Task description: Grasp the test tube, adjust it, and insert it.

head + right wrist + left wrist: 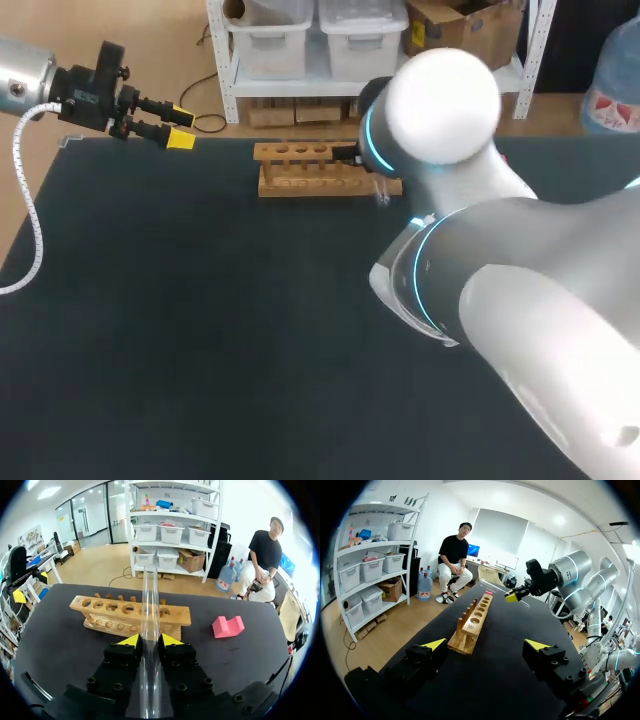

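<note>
A clear glass test tube (149, 595) runs lengthwise between the yellow-tipped fingers of my right gripper (149, 640), which is shut on it. The tube's far end points ahead over the wooden rack (125, 616). The rack, with a row of round holes, stands near the table's far edge (300, 170). In the head view my right arm's wrist end hides most of the right gripper. The left wrist view shows the right gripper (514, 597) hanging past the rack's far end (472, 624). My left gripper (486, 645) is open and holds nothing. It hovers at the far left corner (180, 130), apart from the rack.
A pink block (227, 626) lies on the dark table mat beside the rack's end, and shows beyond the rack (488, 593) from the left wrist. The left arm's white coiled cable (30, 220) hangs over the table's left edge.
</note>
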### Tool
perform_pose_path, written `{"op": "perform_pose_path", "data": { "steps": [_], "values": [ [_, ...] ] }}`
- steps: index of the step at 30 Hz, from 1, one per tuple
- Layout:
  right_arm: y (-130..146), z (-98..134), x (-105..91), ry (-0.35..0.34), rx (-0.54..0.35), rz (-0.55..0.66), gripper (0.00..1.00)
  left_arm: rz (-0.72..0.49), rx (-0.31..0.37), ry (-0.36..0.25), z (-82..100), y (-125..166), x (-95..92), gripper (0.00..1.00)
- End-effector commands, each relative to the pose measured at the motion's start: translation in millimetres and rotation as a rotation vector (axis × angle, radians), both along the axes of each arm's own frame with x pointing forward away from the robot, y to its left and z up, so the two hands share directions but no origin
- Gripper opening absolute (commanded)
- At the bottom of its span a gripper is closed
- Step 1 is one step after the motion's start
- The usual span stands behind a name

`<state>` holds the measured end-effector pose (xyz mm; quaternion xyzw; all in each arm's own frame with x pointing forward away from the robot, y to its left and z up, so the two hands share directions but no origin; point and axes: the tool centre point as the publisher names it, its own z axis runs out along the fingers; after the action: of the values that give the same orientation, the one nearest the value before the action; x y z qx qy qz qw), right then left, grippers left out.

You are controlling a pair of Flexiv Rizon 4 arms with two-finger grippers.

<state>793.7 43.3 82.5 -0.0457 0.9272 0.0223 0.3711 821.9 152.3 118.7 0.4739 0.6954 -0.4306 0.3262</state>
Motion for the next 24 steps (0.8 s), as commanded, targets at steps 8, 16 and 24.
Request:
{"op": "perform_pose_path", "data": {
  "steps": [8,16,24],
  "values": [
    [15,-18,1.1,0.036,0.005,-0.012,0.0,-0.002,-0.001,0.0,-0.7,0,0.8,1.0],
    [17,-29,7.8,0.047,0.035,-0.008,0.0,-0.002,-0.001,0.0,-0.7,0,0.8,1.0],
    [17,-32,12.6,0.049,0.063,-0.018,0.0,-0.002,-0.001,0.0,-0.7,0,0.8,1.0]
  ]
}}
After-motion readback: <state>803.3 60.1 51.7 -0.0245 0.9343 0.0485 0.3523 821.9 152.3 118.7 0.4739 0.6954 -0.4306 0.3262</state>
